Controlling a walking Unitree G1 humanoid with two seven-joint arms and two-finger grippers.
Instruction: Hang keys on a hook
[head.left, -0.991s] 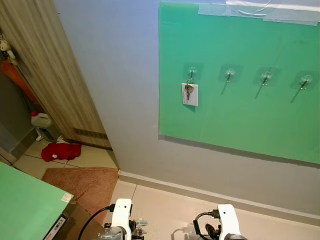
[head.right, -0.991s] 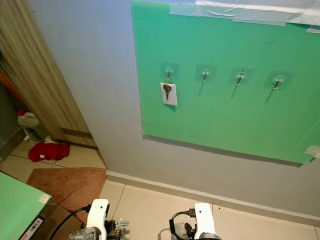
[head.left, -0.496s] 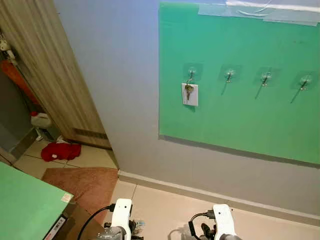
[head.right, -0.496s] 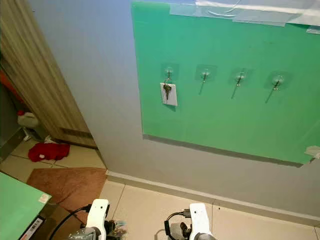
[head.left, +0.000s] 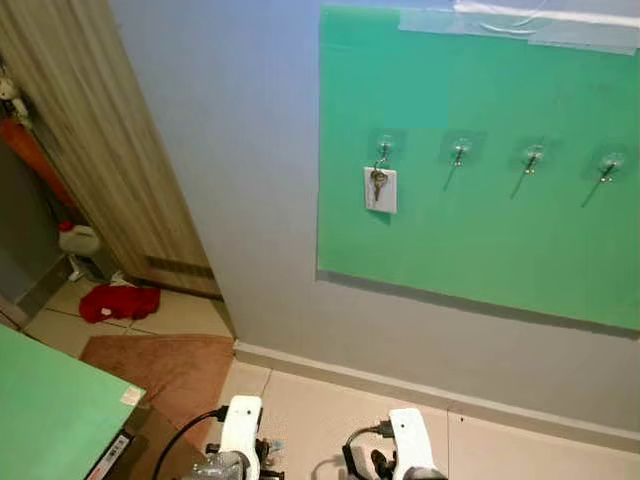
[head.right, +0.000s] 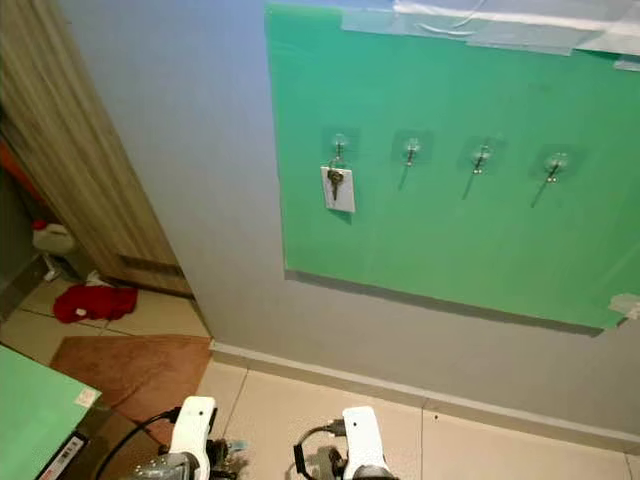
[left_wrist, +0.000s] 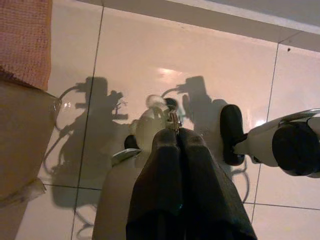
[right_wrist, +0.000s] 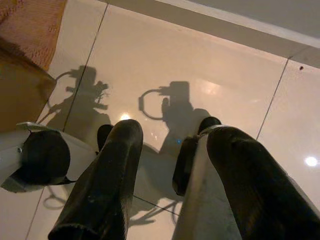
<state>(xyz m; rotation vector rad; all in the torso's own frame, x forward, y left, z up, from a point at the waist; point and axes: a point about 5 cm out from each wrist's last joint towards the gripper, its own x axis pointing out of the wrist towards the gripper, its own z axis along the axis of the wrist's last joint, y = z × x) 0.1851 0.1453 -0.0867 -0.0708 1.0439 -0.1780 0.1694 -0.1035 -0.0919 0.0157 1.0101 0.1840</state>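
1. Left eye view: a green board (head.left: 480, 160) is taped to a pale grey wall. Four clear hooks sit in a row on it. The leftmost hook (head.left: 384, 145) carries the keys (head.left: 377, 180), which hang against a white tag (head.left: 381, 190). The other three hooks are bare. Left of the wall stands a wooden door panel (head.left: 90, 140). On the tiled floor (head.left: 330, 410) below lie a red cloth (head.left: 120, 302) and a brown mat (head.left: 165, 365). A green-topped bench (head.left: 45, 415) fills the lower left corner. The white wrists of both arms show at the lower edge, hanging low.

2. Right eye view: the same scene. The keys (head.right: 335, 180) hang from the leftmost hook (head.right: 339, 143) on the green board (head.right: 450, 200). The red cloth (head.right: 95, 302) lies by the door panel.

3. Left wrist view: the left gripper (left_wrist: 178, 134) points down at the cream floor tiles (left_wrist: 200, 65). Its two black fingers (left_wrist: 162, 165) are pressed together with a small metal piece showing between the tips; what it is cannot be told. The robot's shadow falls on the tiles, and the brown mat (left_wrist: 25, 40) shows at one corner.

4. Right wrist view: the right gripper (right_wrist: 172, 137) also points down at the floor tiles (right_wrist: 210, 65). Its black fingers (right_wrist: 112, 175) stand well apart with nothing between them.
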